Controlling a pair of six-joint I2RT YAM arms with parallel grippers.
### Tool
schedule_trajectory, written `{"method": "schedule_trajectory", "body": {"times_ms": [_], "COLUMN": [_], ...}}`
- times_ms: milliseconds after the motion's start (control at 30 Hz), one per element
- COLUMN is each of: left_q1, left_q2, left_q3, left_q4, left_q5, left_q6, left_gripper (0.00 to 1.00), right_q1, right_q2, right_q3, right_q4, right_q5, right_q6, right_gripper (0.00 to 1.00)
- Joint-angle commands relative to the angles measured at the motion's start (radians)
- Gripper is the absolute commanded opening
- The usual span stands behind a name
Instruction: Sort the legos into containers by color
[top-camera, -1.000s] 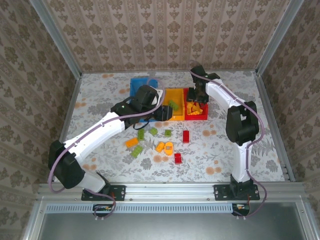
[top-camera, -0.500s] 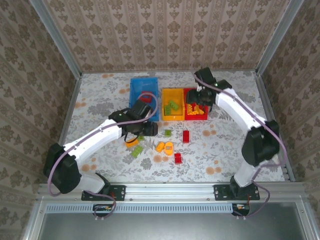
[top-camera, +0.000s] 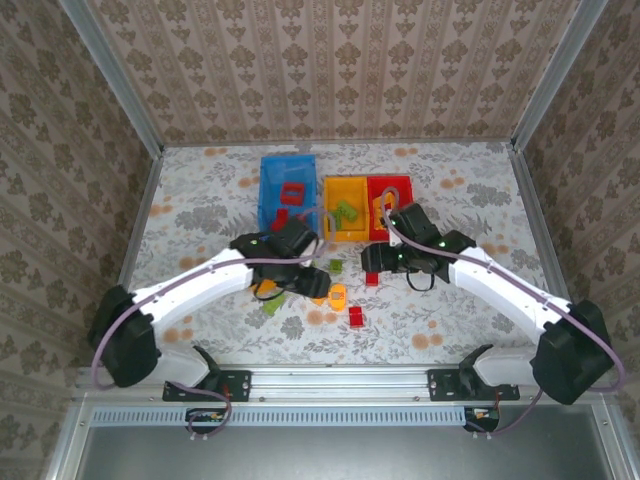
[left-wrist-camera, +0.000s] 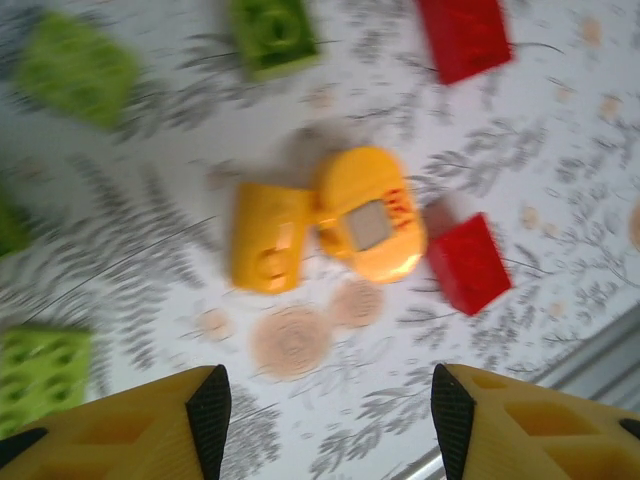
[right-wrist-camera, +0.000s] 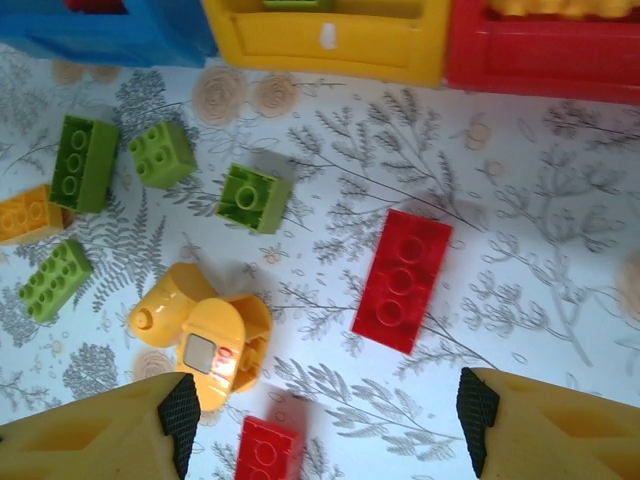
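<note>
At twelve o'clock on the floral table (top-camera: 200, 190), the blue bin (top-camera: 263, 190), yellow bin (top-camera: 328, 205) and red bin (top-camera: 392, 179) stand side by side, holding red, green and yellow pieces respectively. Loose legos lie scattered toward six o'clock of them: a long red brick (right-wrist-camera: 402, 280), green studded blocks (right-wrist-camera: 252, 197) and a rounded orange piece (left-wrist-camera: 370, 225). The left gripper (left-wrist-camera: 330, 420) and right gripper (right-wrist-camera: 328, 420) hover above, jaws spread and empty.

Even, bright overhead lighting; soft short shadows. Left wrist view motion-blurred throughout. Right wrist and top views sharp.
</note>
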Motion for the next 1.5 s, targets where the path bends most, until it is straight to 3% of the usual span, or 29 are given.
{"method": "schedule_trajectory", "body": {"times_ms": [0,200,400,500,733,867,1000,1167,1467], "left_q1": [-0.066,-0.103,-0.133,-0.133,-0.135,-0.132,-0.127,-0.126,-0.057], "left_q2": [0.111,0.367,0.6,0.671,0.765,0.817,0.859,0.844,0.481], "left_q3": [0.114,0.37,0.594,0.657,0.716,0.751,0.781,0.786,0.562], "left_q4": [0.003,-0.023,-0.123,-0.163,-0.179,-0.181,-0.164,-0.168,-0.168], "left_q5": [-0.003,-0.073,-0.11,-0.123,-0.15,-0.157,-0.148,-0.177,-0.296], "left_q6": [0.065,0.001,-0.052,-0.103,-0.149,-0.154,-0.148,-0.134,-0.156], "left_gripper": [0.58,0.59,0.6,0.66,0.69,0.64,0.51,0.29,0.25], "right_q1": [-0.031,-0.1,-0.131,-0.135,-0.138,-0.14,-0.142,-0.143,-0.122], "right_q2": [-0.101,-0.3,-0.504,-0.536,-0.551,-0.547,-0.54,-0.533,-0.447], "right_q3": [-0.026,-0.059,-0.064,-0.038,-0.028,-0.029,-0.032,-0.032,-0.043], "right_q4": [-0.05,-0.149,-0.182,-0.23,-0.261,-0.26,-0.255,-0.251,-0.138], "right_q5": [0.109,0.226,0.23,0.233,0.203,0.185,0.175,0.164,0.022], "right_q6": [0.072,0.139,0.111,0.106,0.086,0.08,0.079,0.074,0.006], "right_gripper": [0.73,0.75,0.83,0.84,0.84,0.84,0.84,0.84,0.8]}}
